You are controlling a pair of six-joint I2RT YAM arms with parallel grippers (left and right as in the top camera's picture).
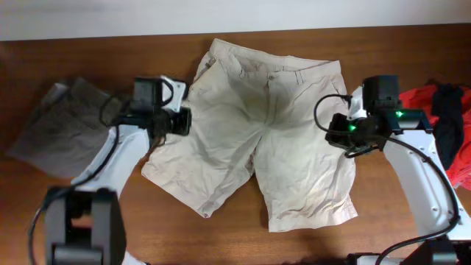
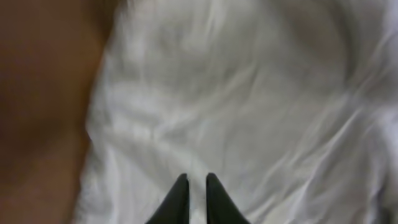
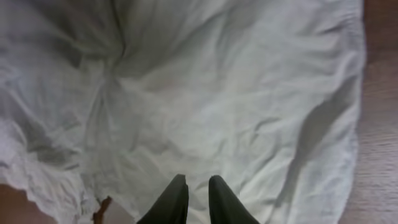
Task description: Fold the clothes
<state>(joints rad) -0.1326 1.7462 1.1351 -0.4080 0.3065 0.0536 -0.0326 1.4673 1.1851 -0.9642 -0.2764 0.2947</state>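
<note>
Light beige shorts (image 1: pixel 257 125), one of the clothes, lie spread flat in the middle of the table, waistband at the far side and both legs toward me. My left gripper (image 1: pixel 184 121) is at the shorts' left edge. In the blurred left wrist view its tips (image 2: pixel 196 180) stand almost together above the pale cloth (image 2: pixel 249 93), which fills the thin slit between them. My right gripper (image 1: pixel 333 134) hovers at the shorts' right side. In the right wrist view its tips (image 3: pixel 198 182) are a little apart over the wrinkled cloth (image 3: pixel 217 93), holding nothing.
Darker grey shorts (image 1: pixel 62 125) lie crumpled at the left of the brown table (image 1: pixel 110 51). At the right edge lies a red garment (image 1: pixel 423 99) with a black one (image 1: pixel 447 110) on it. Bare wood (image 3: pixel 379 124) shows beside the shorts' hem.
</note>
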